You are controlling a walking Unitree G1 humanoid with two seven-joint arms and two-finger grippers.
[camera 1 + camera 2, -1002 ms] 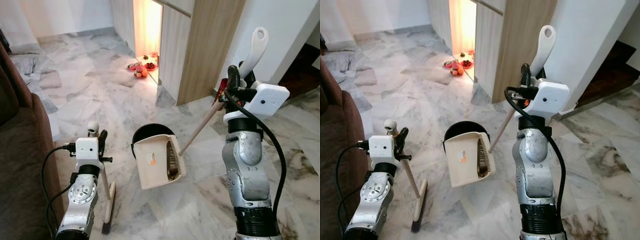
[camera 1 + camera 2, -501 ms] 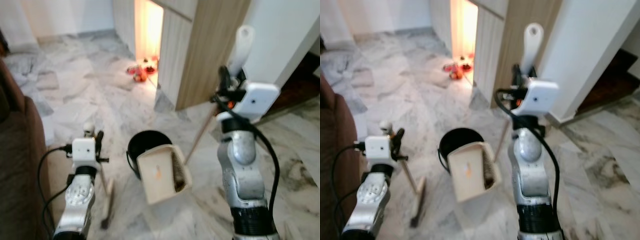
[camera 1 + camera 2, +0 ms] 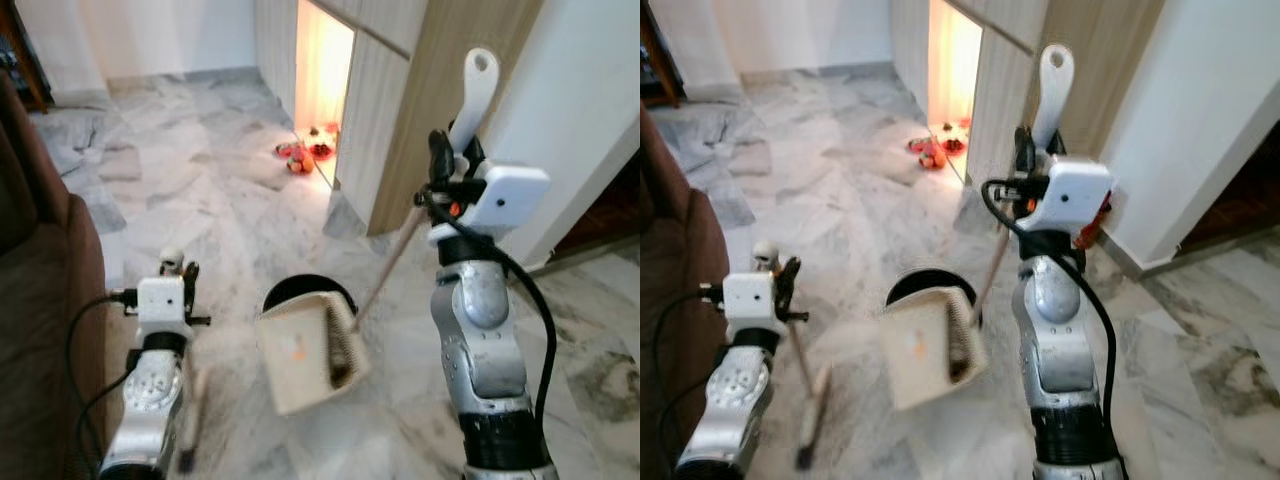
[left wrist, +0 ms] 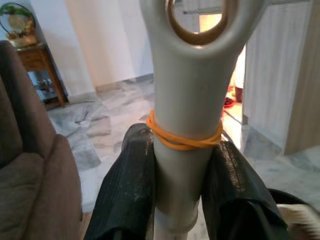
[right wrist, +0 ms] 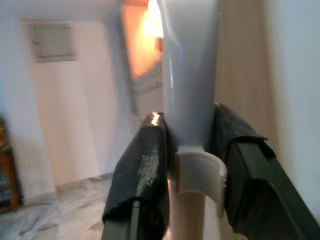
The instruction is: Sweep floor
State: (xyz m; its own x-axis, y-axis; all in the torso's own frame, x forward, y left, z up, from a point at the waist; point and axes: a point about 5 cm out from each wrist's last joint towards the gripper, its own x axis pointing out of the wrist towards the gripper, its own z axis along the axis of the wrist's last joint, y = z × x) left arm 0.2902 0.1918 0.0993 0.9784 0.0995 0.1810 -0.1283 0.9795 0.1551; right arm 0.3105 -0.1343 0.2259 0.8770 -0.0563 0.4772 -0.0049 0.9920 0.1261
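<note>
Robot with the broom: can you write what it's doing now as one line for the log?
left gripper: shut on broom handle | right gripper: shut on dustpan handle | dustpan: tilted beside black bin | floor: marble

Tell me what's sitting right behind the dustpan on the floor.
A round black bin stands directly behind the beige dustpan, which the right gripper holds by its long handle. The pan covers the bin's front part, so its contents cannot be seen.
</note>
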